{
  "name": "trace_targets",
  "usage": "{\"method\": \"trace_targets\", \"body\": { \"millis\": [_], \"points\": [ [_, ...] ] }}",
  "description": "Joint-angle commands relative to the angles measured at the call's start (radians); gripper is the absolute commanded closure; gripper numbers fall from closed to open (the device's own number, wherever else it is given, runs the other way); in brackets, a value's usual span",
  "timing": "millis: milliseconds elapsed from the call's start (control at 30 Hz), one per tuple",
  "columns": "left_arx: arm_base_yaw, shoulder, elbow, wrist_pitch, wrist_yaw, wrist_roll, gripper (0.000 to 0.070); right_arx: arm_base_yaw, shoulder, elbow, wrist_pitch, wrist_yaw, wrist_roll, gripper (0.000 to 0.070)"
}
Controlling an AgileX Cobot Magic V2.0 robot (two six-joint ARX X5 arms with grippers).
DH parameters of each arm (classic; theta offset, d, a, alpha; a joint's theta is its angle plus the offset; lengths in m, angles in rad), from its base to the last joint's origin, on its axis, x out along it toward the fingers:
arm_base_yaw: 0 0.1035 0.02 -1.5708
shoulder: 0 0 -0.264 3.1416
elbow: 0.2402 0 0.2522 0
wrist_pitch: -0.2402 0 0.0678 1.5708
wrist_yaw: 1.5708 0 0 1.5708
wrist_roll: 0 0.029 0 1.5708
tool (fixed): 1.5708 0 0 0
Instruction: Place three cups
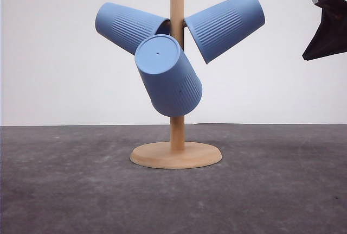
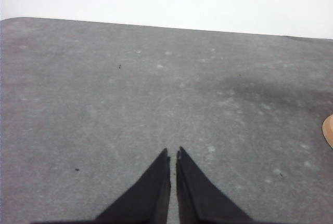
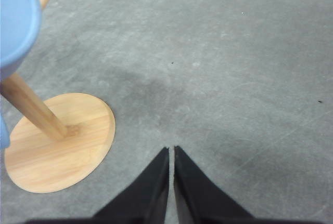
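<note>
Grey, speckled tabletop (image 1: 65,190) is seen under a plain white wall, w/ a wooden cup stand (image 1: 176,82) as the landmark: one round base (image 3: 57,143), one upright post.

Three cups are counted, all hung on the stand's pegs, none on the table. Left cup (image 1: 130,26) is tilted out to the stand's left near the top; right cup (image 1: 225,25) is tilted out to the stand's right at approx. the same height; front cup (image 1: 167,76) is hung lower, in front of the post, flat base w/ centre dot turned toward the camera. All three appear seated, so placing is judged done or nearly so.

Two grippers are counted. Right gripper (image 3: 170,151) is held up and to the right of the stand, clear of the right cup; fingertips are pressed together, nothing between them. Left gripper (image 2: 173,154) is held over bare table w/ the stand's base edge just in sight; tips are likewise together, nothing held.

Risks: the right arm, being near the right cup, could clip it if swung toward the post, and the cup could be knocked off its peg or the stand rocked. The front cup's seating depth can't be told; if it is hung shallow, a jolt to the stand could drop it.
</note>
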Motion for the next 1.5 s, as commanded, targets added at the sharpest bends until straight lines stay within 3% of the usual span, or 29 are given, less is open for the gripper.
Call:
{"method": "trace_targets", "body": {
  "millis": [0,67,200,400,600,900,1467],
  "points": [
    [-0.002,0.002,-0.014,0.01,-0.003,-0.004,0.07,-0.002,-0.005,0.005,-0.003,0.007,-0.03,0.0688],
    [-0.002,0.002,-0.014,0.011,-0.003,-0.004,0.07,-0.002,-0.024,0.0,-0.033,0.055,-0.049,0.0688],
    [-0.002,0.002,-0.014,0.011,-0.003,-0.004,0.07,0.0,-0.156,-0.111,-0.083,0.243,-0.004,0.0688],
    [-0.002,0.002,-0.014,0.011,-0.003,-0.004,0.07,-0.001,-0.487,-0.425,-0.004,0.343,0.03,0.0688],
    [-0.002,0.002,-0.014,0.011,-0.003,-0.004,0.07,-0.001,-0.843,-0.624,-0.006,0.469,0.069,0.0688],
    [-0.002,0.002,-0.014,0.011,-0.003,-0.004,0.07,0.03,-1.145,-0.729,-0.053,0.532,0.089,0.0688],
    [-0.002,0.002,-0.014,0.011,-0.003,-0.004,0.07,0.045,-1.142,-0.729,-0.05,0.55,0.096,0.0688]
  ]
}}
